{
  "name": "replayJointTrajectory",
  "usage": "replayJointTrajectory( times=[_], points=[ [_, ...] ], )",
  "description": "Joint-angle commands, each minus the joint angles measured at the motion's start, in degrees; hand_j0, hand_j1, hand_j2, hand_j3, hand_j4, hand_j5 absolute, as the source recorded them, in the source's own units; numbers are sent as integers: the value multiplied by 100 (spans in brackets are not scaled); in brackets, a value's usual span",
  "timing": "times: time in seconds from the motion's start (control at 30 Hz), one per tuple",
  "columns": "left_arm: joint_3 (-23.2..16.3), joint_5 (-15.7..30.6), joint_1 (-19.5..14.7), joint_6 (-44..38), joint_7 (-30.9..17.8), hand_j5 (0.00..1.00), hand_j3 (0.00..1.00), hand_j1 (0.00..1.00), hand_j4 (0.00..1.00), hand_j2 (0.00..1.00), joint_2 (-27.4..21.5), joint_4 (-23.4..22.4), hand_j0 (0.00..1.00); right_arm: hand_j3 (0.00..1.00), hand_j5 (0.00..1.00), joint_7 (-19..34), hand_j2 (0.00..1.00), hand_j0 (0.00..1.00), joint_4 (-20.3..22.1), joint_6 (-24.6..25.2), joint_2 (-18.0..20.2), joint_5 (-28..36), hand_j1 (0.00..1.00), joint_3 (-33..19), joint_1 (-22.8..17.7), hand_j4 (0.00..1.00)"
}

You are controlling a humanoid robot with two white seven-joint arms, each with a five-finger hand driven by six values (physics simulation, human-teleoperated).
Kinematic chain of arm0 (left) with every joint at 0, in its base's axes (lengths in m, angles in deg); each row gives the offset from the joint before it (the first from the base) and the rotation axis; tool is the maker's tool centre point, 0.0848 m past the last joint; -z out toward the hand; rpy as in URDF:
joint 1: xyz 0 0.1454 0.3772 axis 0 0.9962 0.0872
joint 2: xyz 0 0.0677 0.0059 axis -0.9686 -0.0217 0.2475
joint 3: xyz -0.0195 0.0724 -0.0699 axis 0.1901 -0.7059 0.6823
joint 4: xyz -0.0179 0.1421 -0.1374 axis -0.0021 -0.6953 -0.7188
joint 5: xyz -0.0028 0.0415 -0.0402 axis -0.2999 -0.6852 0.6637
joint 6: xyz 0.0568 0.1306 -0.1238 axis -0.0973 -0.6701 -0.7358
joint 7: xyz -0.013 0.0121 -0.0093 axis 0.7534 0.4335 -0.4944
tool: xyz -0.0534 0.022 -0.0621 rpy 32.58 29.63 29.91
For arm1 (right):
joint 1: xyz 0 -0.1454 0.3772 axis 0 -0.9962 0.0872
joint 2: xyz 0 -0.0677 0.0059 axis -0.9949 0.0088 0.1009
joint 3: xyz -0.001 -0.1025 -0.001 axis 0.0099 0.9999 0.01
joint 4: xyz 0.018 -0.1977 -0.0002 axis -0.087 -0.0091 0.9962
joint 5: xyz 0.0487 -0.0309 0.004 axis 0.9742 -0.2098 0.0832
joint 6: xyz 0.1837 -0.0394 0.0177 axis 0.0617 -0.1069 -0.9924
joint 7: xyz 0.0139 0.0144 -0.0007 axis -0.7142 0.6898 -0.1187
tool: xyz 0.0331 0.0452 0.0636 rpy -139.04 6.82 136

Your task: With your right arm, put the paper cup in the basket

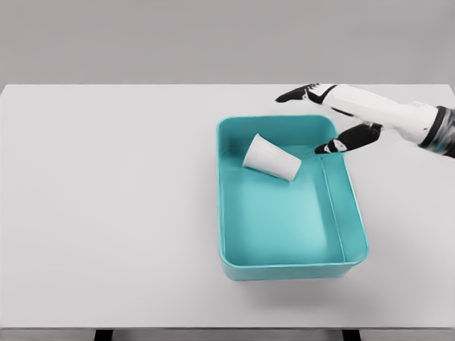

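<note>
Paper cup lies on its side inside the teal basket, just left of the right hand, long axis pointing toward it. Fingers spread, holding nothing, above the basket's far right corner.

White paper cup lies tipped inside teal basket.

Matt white paper cup; smooth, slightly glossy teal plastic basket; matt pale table; glossy white hard-shelled right hand.
</note>
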Motion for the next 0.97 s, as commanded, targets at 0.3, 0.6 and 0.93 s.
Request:
replayJointTrajectory(
  times=[0.3,0.6,0.93],
  points=[
    [0,0,0,0,-1,100,100,100,100,100,-1,-1,100,100,100,-3,100,100,-1949,-406,-396,1317,100,-2523,-1521,100],
    [0,0,0,0,-1,100,100,100,100,100,-1,-1,100,100,100,-3,100,100,-1958,-344,-686,772,100,-2620,-1538,100],
    [9,-9,0,0,-1,100,100,100,100,100,-1,-1,100,100,100,-3,100,100,-1940,-335,-775,764,100,-2620,-1512,100]
  ],
)
